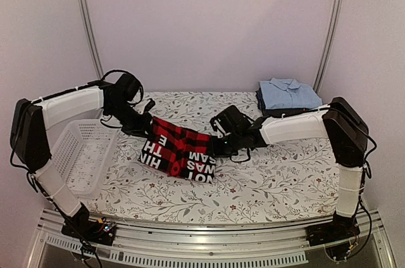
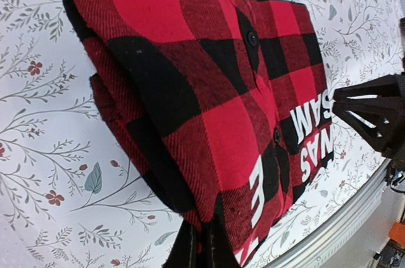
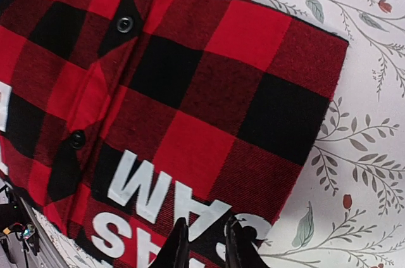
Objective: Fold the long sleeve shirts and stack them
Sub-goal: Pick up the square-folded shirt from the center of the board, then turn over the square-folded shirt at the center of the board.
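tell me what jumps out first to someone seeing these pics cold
The red-and-black checked shirt with big white lettering hangs folded near the centre, with the left gripper pinching it and the right gripper closing at its opposite edge. Next come the light blue shirt atop a dark stack at the far right, and the white mesh basket on the left.

Pale lilac walls [image 1: 202, 21], metal pole [image 1: 87, 21] at 11 o'clock, another [image 1: 330, 21] at 1, floral tablecloth [image 1: 278, 179] centre, aluminium rail [image 1: 209, 252] at 6, soft even light
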Tool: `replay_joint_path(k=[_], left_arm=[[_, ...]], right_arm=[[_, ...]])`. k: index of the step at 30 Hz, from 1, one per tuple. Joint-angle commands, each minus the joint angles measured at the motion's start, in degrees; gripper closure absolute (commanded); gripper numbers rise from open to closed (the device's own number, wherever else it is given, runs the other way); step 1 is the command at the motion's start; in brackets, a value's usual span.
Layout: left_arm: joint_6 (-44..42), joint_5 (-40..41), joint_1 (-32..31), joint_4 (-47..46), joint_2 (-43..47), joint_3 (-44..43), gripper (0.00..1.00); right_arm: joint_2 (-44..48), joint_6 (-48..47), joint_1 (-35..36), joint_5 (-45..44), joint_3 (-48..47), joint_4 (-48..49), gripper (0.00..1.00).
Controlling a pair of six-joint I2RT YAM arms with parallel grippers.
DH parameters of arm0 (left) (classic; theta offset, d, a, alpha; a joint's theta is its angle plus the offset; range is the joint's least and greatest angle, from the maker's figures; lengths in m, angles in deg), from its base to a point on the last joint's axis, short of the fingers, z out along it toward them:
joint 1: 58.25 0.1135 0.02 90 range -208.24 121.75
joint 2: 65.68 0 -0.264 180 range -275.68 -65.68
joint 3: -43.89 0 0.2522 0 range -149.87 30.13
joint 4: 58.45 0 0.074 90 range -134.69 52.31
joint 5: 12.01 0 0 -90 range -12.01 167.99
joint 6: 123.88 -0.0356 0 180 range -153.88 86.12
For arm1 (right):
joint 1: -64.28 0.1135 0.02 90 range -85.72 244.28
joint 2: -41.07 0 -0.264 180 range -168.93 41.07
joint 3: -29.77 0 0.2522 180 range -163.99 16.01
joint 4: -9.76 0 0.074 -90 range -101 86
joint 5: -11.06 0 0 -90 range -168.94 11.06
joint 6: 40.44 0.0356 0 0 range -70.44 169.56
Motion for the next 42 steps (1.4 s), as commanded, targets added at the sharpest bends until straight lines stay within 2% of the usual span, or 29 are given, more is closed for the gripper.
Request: replay_joint_path(k=[1, 6, 11, 16, 24, 30, 37, 42], left_arm=[[-3.07, -0.13, 1.14, 4.55, 2.41, -5.22, 1.00], [-4.05, -5.11, 1.15, 5.01, 2.71, -8.34, 1.00], [-4.17, -6.12, 1.21, 6.26, 2.57, -12.14, 1.00], [-4.38, -7.63, 1.17, 8.25, 1.85, -18.04, 1.00], [-3.55, -11.96, 1.11, 9.06, -2.46, -26.60, 1.00], [-2.70, -15.25, 0.07, 7.01, -4.13, -25.25, 1.00], [-2.24, -16.29, -0.08, 4.82, -5.23, -23.20, 1.00], [-2.12, -16.45, -0.55, 4.27, -5.68, -22.71, 1.00]], right_arm=[[-5.33, 0.85, 0.12, -0.45, -2.45, 0.48, 0.83], [-10.30, 0.88, 0.49, 2.53, -7.07, 1.12, 0.84], [-15.31, 2.10, 0.80, 4.38, -11.66, 1.88, 0.84], [-19.19, 5.16, 1.60, 8.04, -14.32, 6.81, 0.84], [-30.73, 12.85, 4.54, 13.86, -29.76, 17.42, 0.84], [-38.84, 16.53, 4.58, 17.10, -39.03, 23.28, 0.79], [-37.15, 17.15, 3.39, 18.14, -34.75, 26.93, 0.75], [-30.34, 17.50, 1.69, 16.71, -23.44, 32.82, 0.74]])
